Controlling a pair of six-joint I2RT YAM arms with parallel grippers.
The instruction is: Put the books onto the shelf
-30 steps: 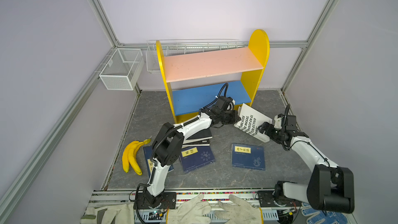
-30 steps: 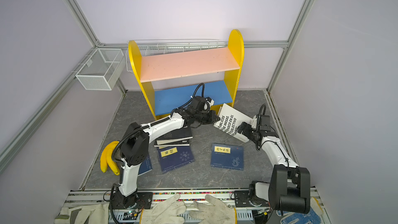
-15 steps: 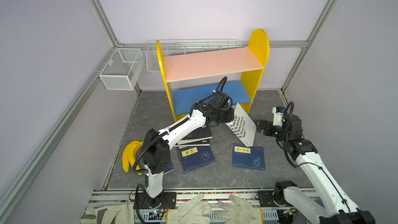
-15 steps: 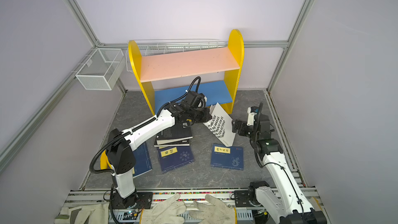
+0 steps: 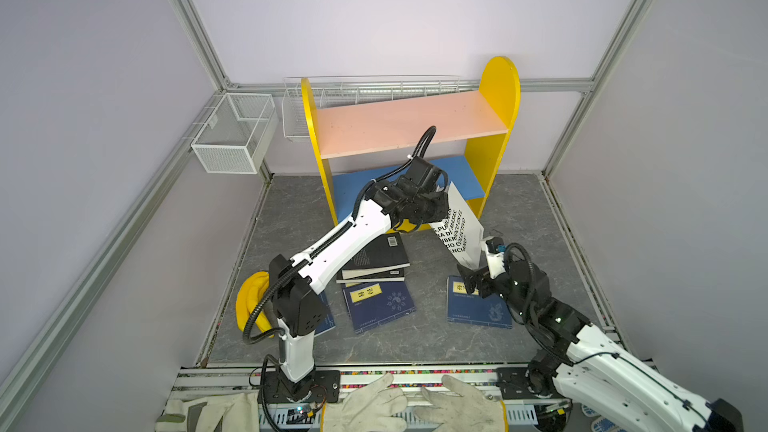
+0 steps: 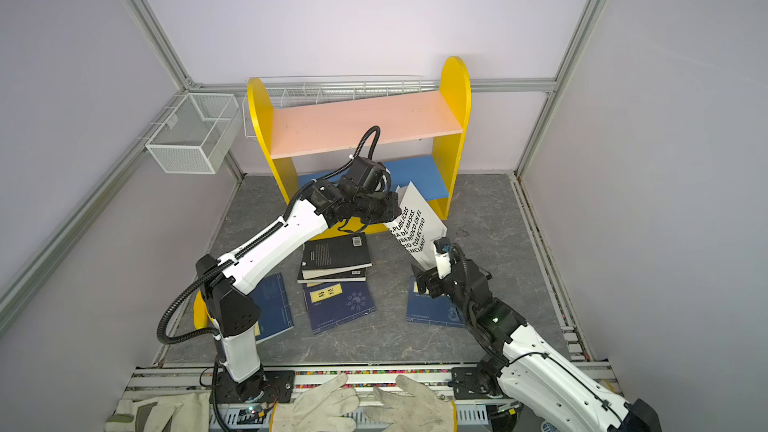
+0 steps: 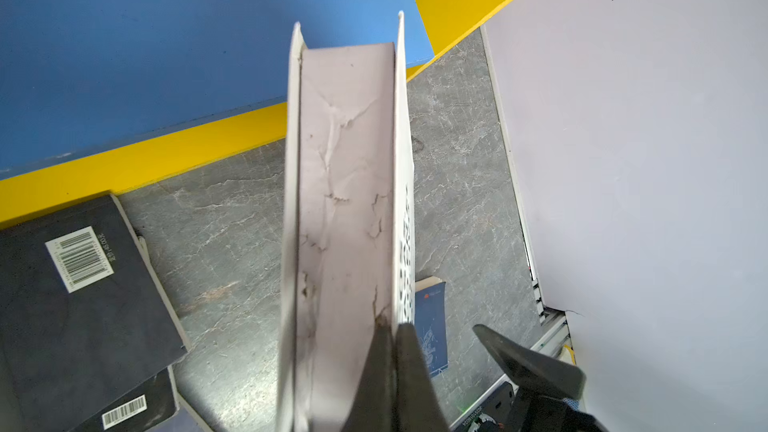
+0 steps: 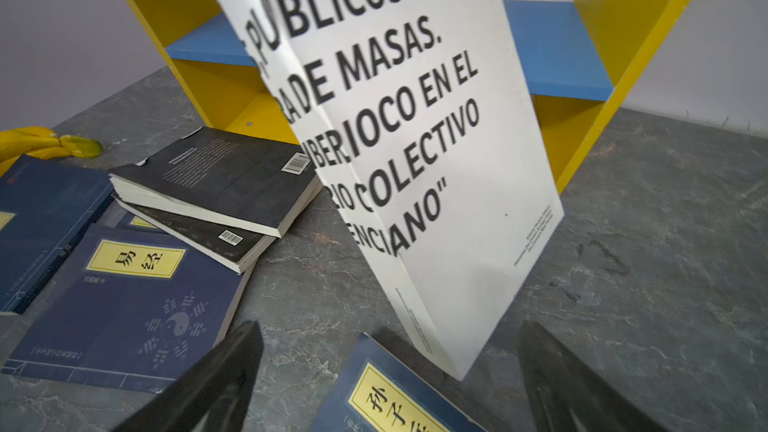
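left gripper (image 7: 397, 338): fingers squeezed tight together on the top edge of the white book (image 8: 415, 118); in the wrist view they pinch its lettered cover, with the worn page block bare beside them
white book: up on end and tilted, bold black lettering facing 5 o'clock in both top views; it hangs just in front of the shelf (image 5: 498, 89), at 2 o'clock from the black paperbacks (image 5: 378, 255), and not on either board; I cannot tell whether its lowest corner touches the grey floor (image 5: 415, 338)
right gripper (image 8: 390, 338): fingers spread wide, nothing between them; it sits at 5 o'clock of the white book, just beside that low corner, over the right navy book (image 5: 473, 309)
shelf: at 12 o'clock of the floor, against the back wall, pink upper board (image 5: 407, 122) above blue lower board (image 5: 461, 172)
black paperbacks: two stacked flat, barcodes up, at 6 o'clock of the shelf, close against its yellow base
middle navy book (image 5: 378, 303): flat, yellow label up, at 6 o'clock of the paperbacks, top edge tucked under them
right navy book: flat, at 4 o'clock of the paperbacks, partly covered by the right arm
left navy book (image 6: 270, 305): flat, at 8 o'clock of the paperbacks, partly hidden by the left arm
fourth navy book (image 8: 141, 222): only a sliver of label peeks from under the paperbacks
bananas (image 5: 249, 301): at 8 o'clock of the floor, behind the left arm
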